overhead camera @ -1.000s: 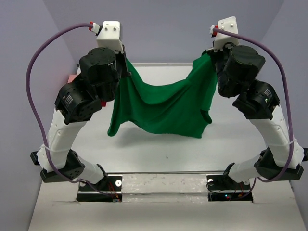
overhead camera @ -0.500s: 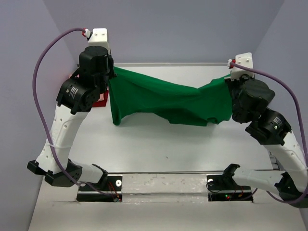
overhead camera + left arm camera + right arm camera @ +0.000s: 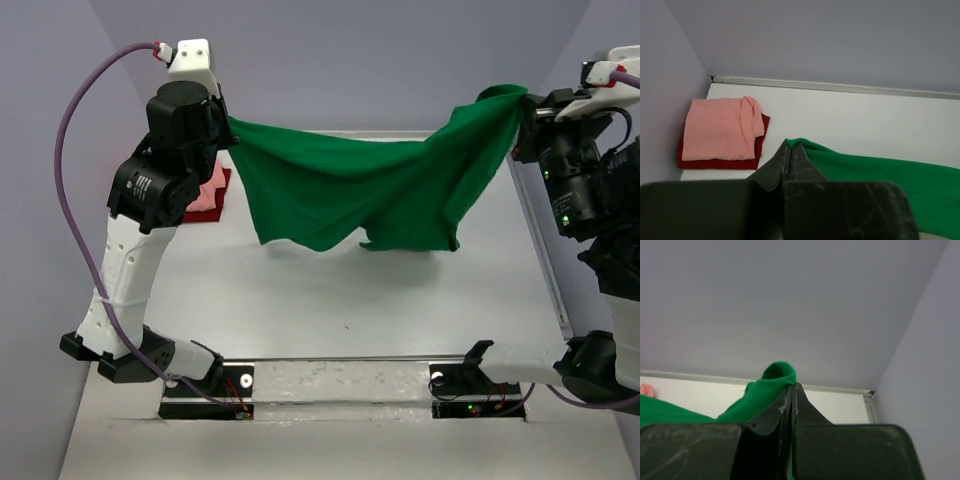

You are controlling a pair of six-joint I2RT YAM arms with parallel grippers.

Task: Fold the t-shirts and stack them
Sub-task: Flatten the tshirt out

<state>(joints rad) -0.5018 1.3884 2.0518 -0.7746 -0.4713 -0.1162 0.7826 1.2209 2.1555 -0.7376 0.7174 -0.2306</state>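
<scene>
Green t-shirt (image 3: 370,190) hangs stretched in the air between the two arms, over the white table (image 3: 330,300), unfolded and sagging in the middle. Its upper edge runs in a shallow curve from one grip to the other, and the loose lower cloth droops in uneven folds, lowest just left and right of centre. The left gripper (image 3: 230,128) is raised at the far left and is clenched on the shirt's left end. The left wrist view shows its two dark fingers pressed together, with the green cloth coming out at the tips and running off to the right. The right gripper (image 3: 522,100) is raised at the far right, by the table's edge, and is likewise clamped on the shirt's right end. In the right wrist view a small hump of green cloth bulges above the closed fingertips. The salmon pink t-shirt (image 3: 720,135) lies folded in the far left corner of the table, on top of the dark red t-shirt (image 3: 720,163). The red one is also folded and shows as a rim along the pink one's lower and right sides in the left wrist view. That stack sits close to the left wall, apart from the green shirt, and in the top view the left arm hides most of it.
</scene>
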